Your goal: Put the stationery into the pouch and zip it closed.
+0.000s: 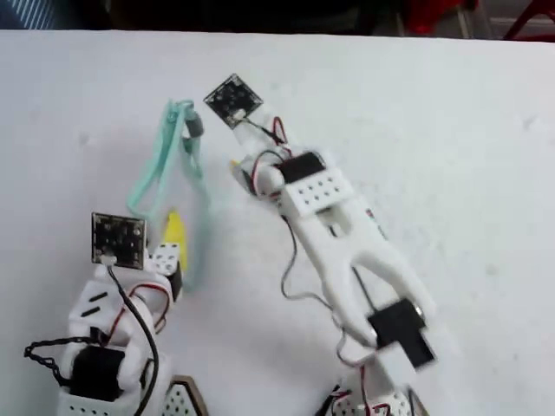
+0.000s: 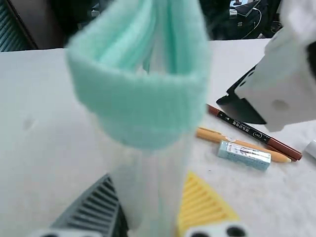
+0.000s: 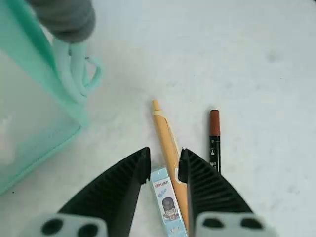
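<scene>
White table [image 1: 434, 130]: L gripper [image 2: 148, 207] prob. clamps pouch [image 2: 138, 98]; R gripper [image 3: 164, 160] narrowly parted over eraser [image 3: 168, 205].

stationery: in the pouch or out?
Out. The orange pen, brown marker and eraser lie on the table beside the pouch, not inside it.

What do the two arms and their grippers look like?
Left arm and right arm: white printed shells, black servos, red and black cables, a square black camera board at each wrist. Left gripper: one yellow, one dark ribbed finger. Right gripper: two black tapered fingers.
</scene>
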